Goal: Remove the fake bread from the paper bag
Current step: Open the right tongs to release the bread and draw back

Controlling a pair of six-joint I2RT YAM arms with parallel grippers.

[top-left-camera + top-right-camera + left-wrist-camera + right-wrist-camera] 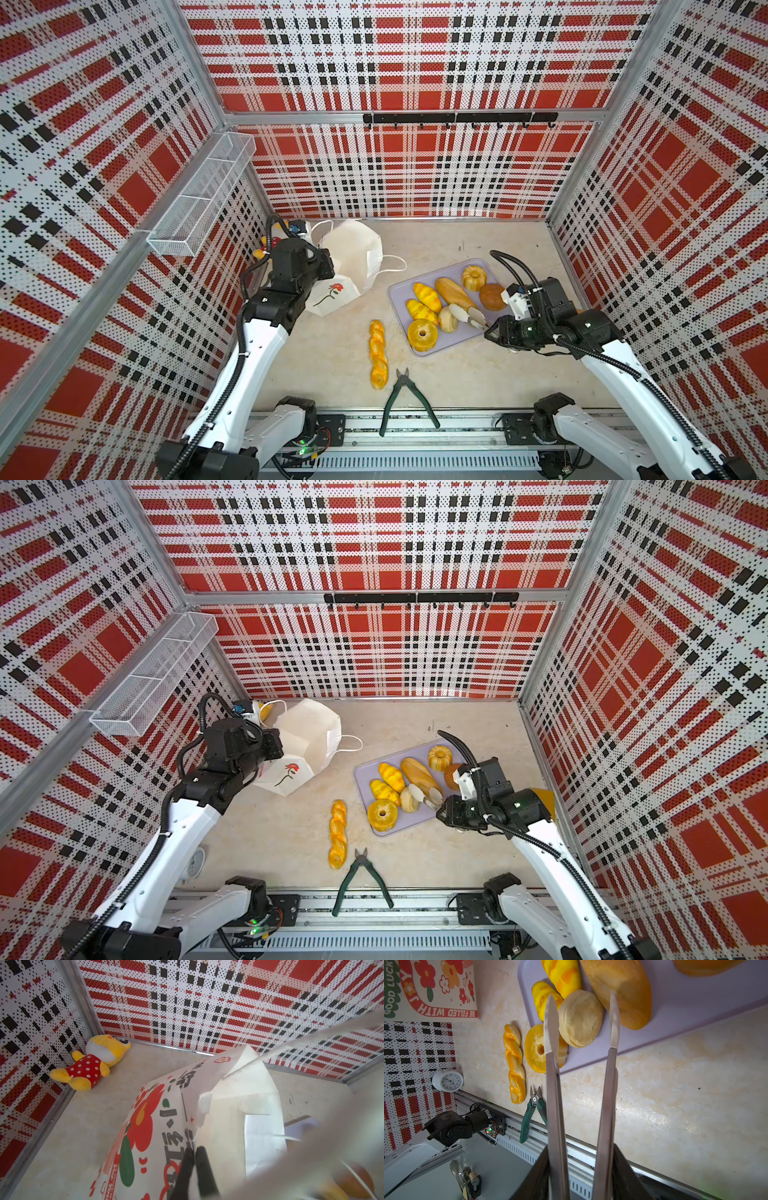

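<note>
Your white paper bag (353,255), printed with a red flower, is tipped over to the left of the lilac tray (457,337) and well apart from it. Its open mouth shows, and one cord handle (395,264) trails toward the tray. On the tray you have seven breads:
- a fluted cake (473,277) at the far corner
- a brown round bun (492,296) beside it
- a long loaf (455,293) across the middle
- two yellow croissants (427,296) left of the loaf
- a pale round bun (448,319) tilted at the loaf's near end
- a ring (423,334) at the near corner

The twisted braid (378,353) lies flat off the tray, just left of the ring.
</note>
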